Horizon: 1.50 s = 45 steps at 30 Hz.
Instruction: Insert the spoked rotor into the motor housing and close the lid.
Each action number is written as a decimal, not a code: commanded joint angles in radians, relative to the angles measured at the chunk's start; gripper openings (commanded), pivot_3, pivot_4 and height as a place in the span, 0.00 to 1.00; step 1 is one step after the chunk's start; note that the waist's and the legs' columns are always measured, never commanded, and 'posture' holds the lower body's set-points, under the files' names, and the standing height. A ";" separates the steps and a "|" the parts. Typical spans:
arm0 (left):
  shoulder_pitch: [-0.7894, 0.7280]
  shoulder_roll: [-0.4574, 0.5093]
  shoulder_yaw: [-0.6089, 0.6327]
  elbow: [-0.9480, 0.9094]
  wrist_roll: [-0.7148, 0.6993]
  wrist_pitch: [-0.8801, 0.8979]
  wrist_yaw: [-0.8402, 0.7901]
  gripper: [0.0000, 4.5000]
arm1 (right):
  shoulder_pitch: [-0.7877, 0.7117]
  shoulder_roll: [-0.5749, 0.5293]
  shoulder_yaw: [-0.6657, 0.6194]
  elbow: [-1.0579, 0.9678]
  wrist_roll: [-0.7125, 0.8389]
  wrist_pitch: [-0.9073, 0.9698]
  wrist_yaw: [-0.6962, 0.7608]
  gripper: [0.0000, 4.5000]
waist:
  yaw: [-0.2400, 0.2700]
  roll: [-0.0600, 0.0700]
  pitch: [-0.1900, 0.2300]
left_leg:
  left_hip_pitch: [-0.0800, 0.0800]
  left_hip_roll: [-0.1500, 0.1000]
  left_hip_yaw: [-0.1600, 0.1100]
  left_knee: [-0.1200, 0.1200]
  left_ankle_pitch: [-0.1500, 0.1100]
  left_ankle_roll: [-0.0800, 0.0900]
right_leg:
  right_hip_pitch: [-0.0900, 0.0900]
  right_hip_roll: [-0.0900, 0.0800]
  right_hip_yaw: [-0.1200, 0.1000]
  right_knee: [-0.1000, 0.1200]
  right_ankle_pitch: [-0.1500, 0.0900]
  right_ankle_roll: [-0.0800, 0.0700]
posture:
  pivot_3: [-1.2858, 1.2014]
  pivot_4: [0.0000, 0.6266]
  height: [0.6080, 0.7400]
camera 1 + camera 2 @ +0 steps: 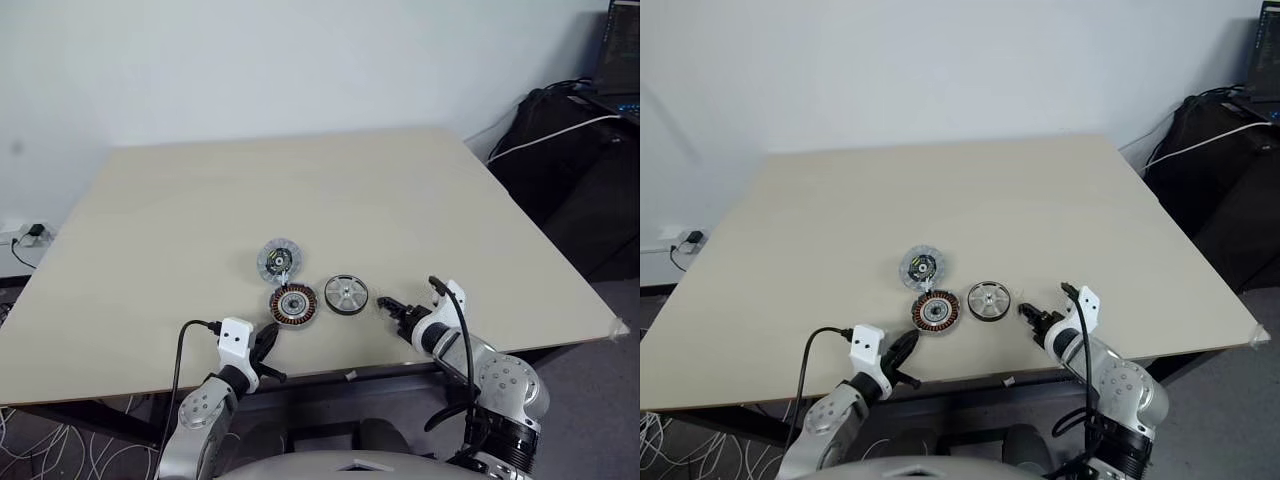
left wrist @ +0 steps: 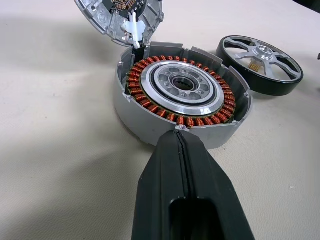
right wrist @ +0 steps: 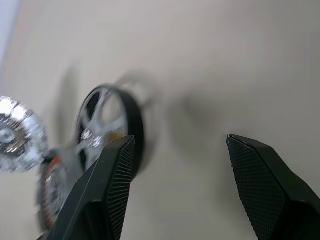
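Rotor (image 1: 346, 294) lies flat on our worktop (image 1: 400, 200) just left of our right claw (image 1: 391, 309), whose jaws gape empty, nearer than our shut left claw (image 1: 268, 345) by the motor housing (image 1: 293, 304).

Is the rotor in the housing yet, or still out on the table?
Out. The spoked rotor lies flat on the table beside the motor housing, whose copper windings and silver centre are uncovered.

light: even, bright | shadows: soft | blur: right wrist view — motion-smeared
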 commanded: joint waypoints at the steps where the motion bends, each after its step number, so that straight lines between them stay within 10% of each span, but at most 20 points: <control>1: -0.014 -0.001 0.004 -0.048 -0.012 -0.006 -0.001 0.00 | -0.062 0.086 0.012 -0.012 0.095 -0.001 0.003 0.71 | 0.000 0.001 0.000 | 0.000 0.000 0.000 0.000 0.000 0.000 | 0.000 0.000 0.000 0.000 0.000 0.000 | 0.52 0.00 1.00; 25: -0.012 0.003 0.006 -0.045 -0.008 -0.012 0.002 0.00 | -0.076 0.042 0.155 0.152 0.149 -0.146 0.004 0.71 | -0.001 0.001 0.001 | 0.000 0.000 0.000 0.000 0.000 0.000 | 0.000 0.000 0.000 0.000 0.000 0.000 | 0.52 0.00 1.00; 35: -0.019 0.003 0.009 -0.009 -0.009 -0.032 -0.008 0.00 | -0.059 0.035 0.154 0.157 0.169 -0.172 -0.016 0.09 | -0.001 0.001 0.001 | 0.000 0.000 0.000 0.000 0.000 0.000 | 0.000 0.000 0.000 0.000 0.000 0.000 | 0.52 0.00 1.00; 45: -0.018 0.001 0.010 -0.004 -0.009 -0.039 -0.009 0.00 | -0.037 0.054 0.144 0.040 0.277 -0.212 -0.006 0.09 | 0.000 0.002 0.002 | -0.001 0.000 0.000 0.000 0.000 0.000 | 0.000 0.000 0.000 0.000 0.000 0.000 | 0.52 0.00 1.00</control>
